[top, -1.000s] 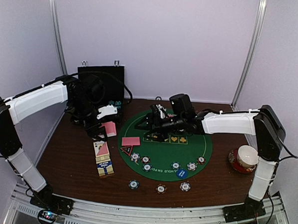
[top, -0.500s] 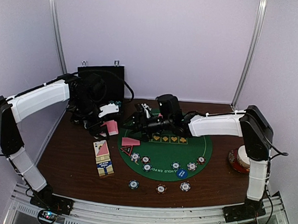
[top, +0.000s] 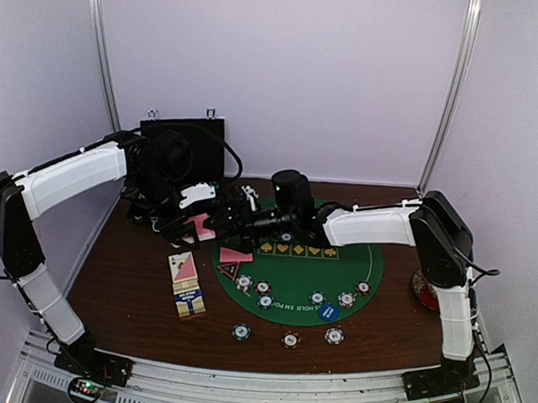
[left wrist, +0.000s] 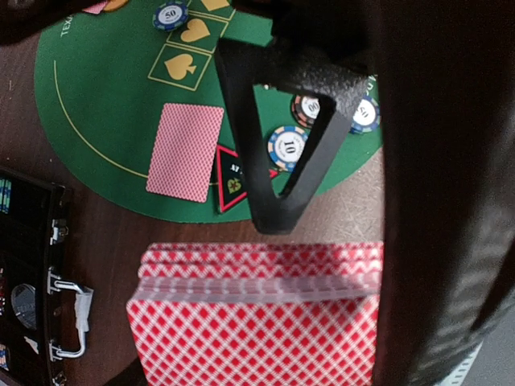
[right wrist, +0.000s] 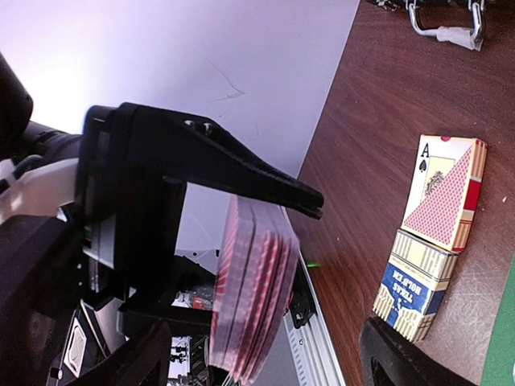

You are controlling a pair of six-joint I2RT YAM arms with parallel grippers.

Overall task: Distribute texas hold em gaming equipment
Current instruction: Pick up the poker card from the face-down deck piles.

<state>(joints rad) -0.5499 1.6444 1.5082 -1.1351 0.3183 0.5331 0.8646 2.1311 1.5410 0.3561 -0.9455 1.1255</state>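
My left gripper (top: 186, 227) is shut on a deck of pink-backed playing cards (top: 199, 227) (left wrist: 257, 318), held over the table just left of the green mat (top: 366, 252). My right gripper (top: 217, 219) (right wrist: 265, 363) reaches left to that deck (right wrist: 253, 289), open, its fingers wide on either side of it and apart from it. One card (top: 236, 254) (left wrist: 187, 151) lies face down on the mat. Several striped poker chips (top: 265, 302) and a blue disc (top: 328, 311) sit on the mat's near edge. Three chips (top: 290, 340) lie on the wood in front.
Two card boxes (top: 186, 286) (right wrist: 438, 233) lie on the wood left of the mat. A black triangular marker (top: 227, 271) sits by the dealt card. The black case (top: 183, 152) stands open at the back left. A saucer (top: 424, 289) peeks out behind the right arm.
My right arm has swung left across the mat until its open fingers reach the deck. Its jaws have narrowed slightly. The left gripper and deck have stayed nearly still.
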